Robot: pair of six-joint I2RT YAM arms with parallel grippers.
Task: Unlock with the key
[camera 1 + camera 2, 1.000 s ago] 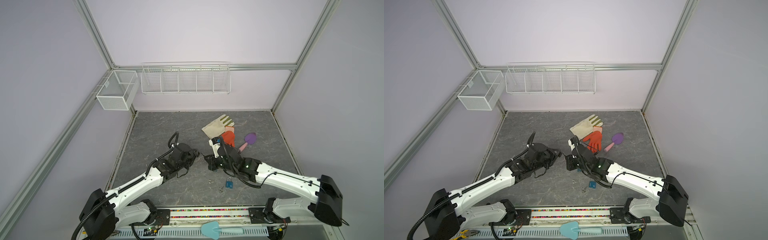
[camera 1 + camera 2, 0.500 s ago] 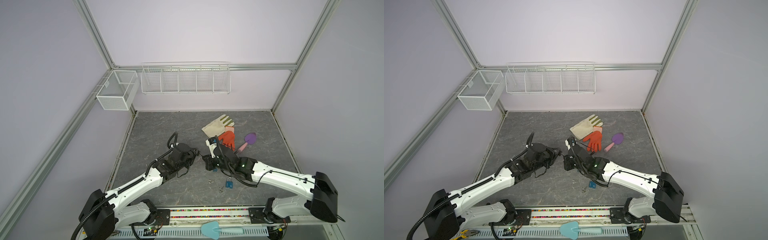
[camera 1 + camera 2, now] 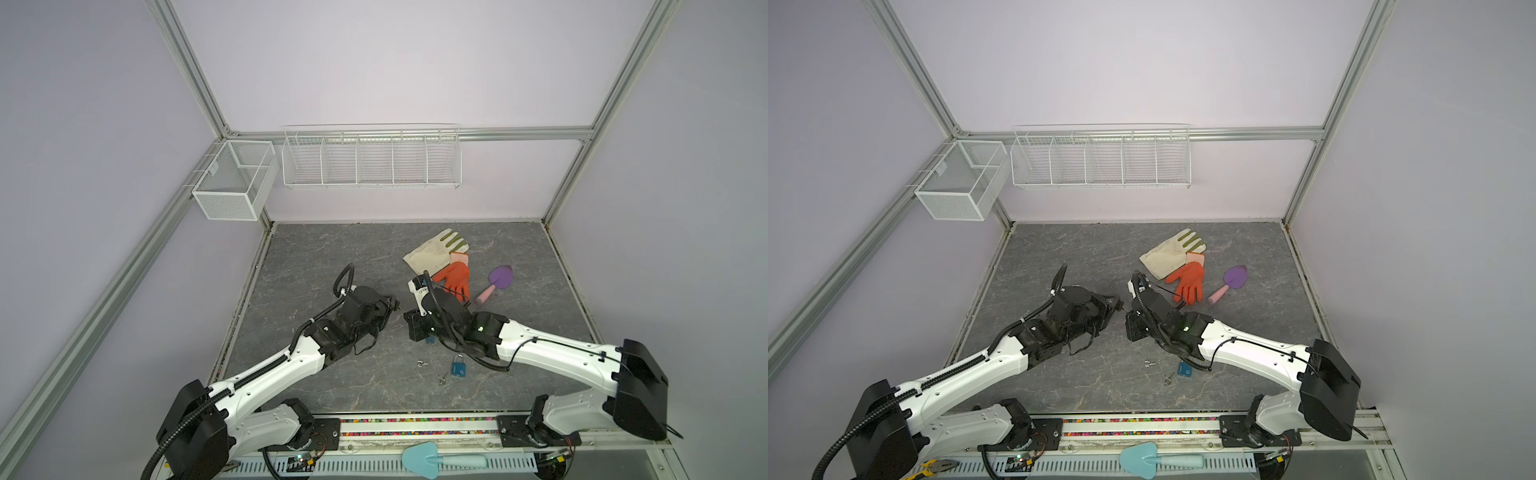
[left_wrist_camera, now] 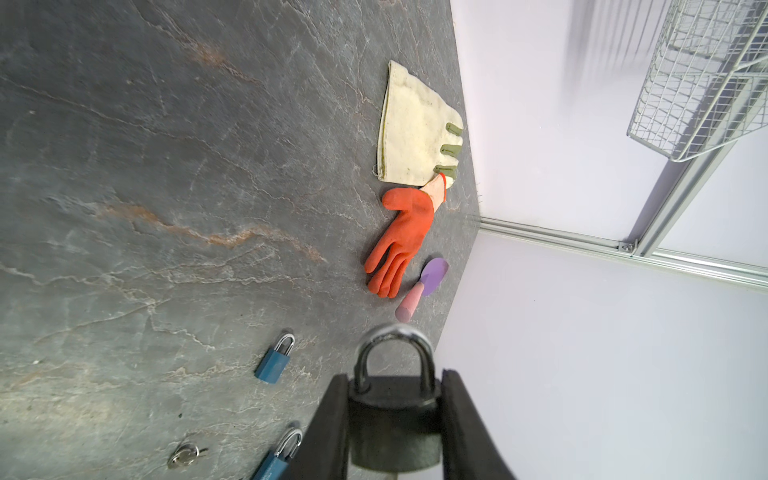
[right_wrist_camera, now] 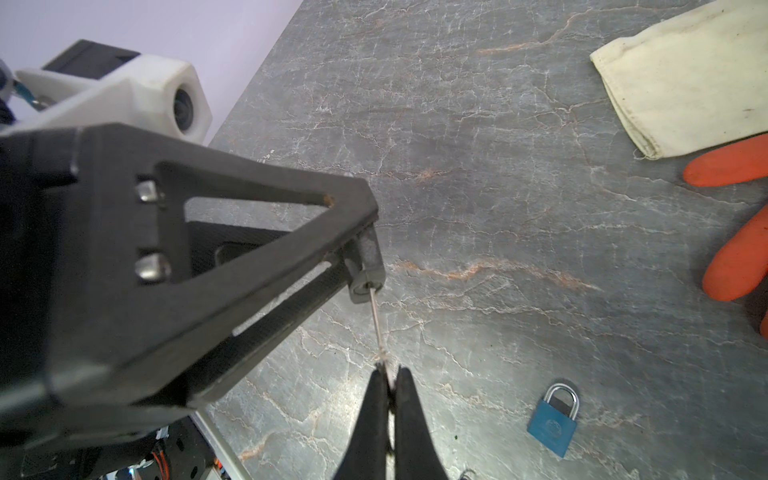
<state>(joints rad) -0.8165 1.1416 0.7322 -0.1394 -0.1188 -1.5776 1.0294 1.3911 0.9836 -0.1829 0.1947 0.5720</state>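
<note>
I am pinching the key (image 5: 376, 322) in my fully closed right gripper (image 5: 389, 374), now nearer my left gripper (image 4: 393, 374) than a second ago, its tip at the keyhole of the grey padlock (image 4: 392, 424), which my left gripper is clamping. I am seeing two blue padlocks (image 4: 274, 359) (image 4: 276, 457) and two gloves (image 4: 417, 129) (image 4: 401, 239).

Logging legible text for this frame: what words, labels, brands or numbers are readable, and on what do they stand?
No text can be read anywhere in these views.
Blue padlock: round emblem on its body, too blurred to read.
Mesh basket: small tag on its side, too small to read.
Dark padlock: no marking visible.
</note>
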